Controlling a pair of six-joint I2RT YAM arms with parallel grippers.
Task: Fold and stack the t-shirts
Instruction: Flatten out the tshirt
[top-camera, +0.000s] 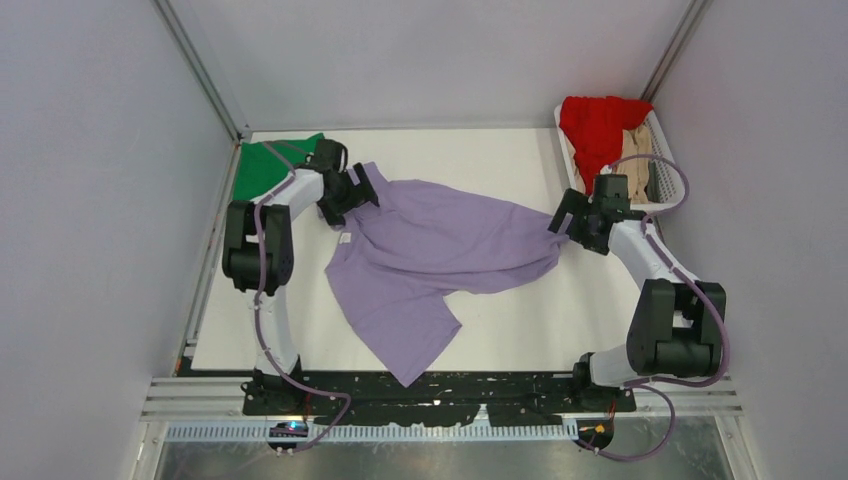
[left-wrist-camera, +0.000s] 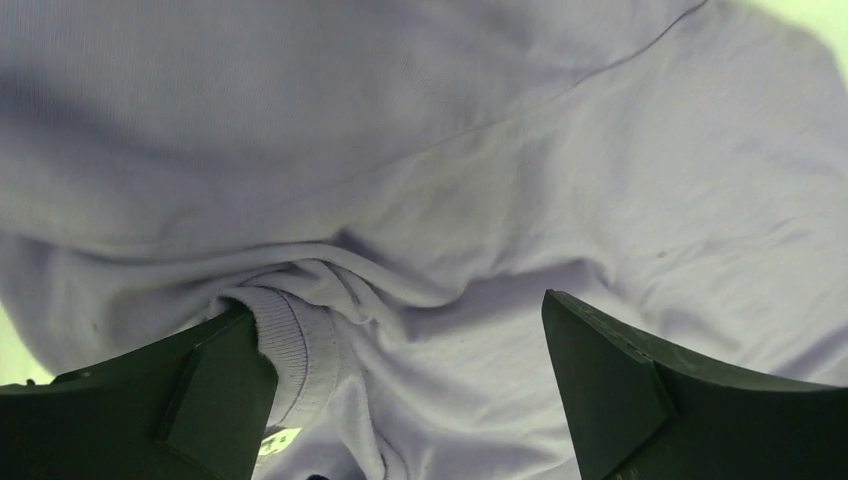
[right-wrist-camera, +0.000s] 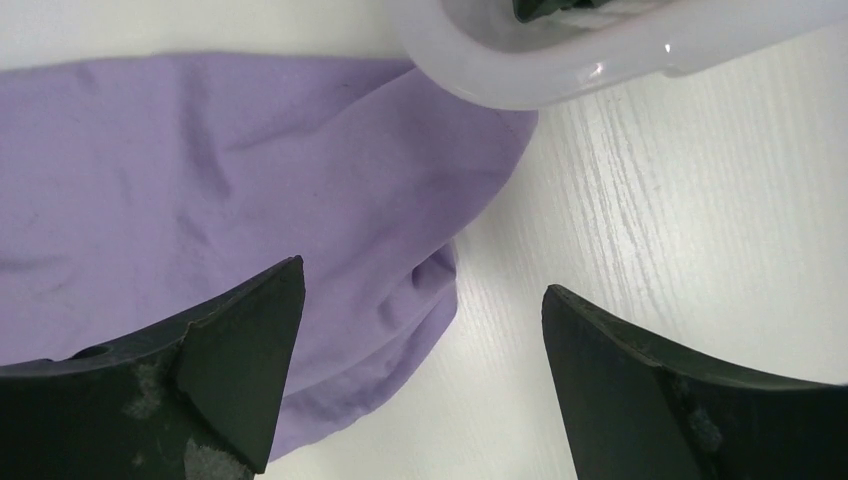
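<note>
A lavender t-shirt lies spread and rumpled across the middle of the table. My left gripper hovers open over its collar end at the upper left; the left wrist view fills with the lavender cloth, and the ribbed collar sits by the left finger. My right gripper stands open over the shirt's right tip, whose edge rests on the white tabletop between the fingers. A green t-shirt lies at the back left. Red and tan shirts sit in the basket.
A white slatted basket stands at the back right; its rim shows just beyond the right gripper. Grey walls close off the left, right and back. The black arm bases are on the rail at the near edge.
</note>
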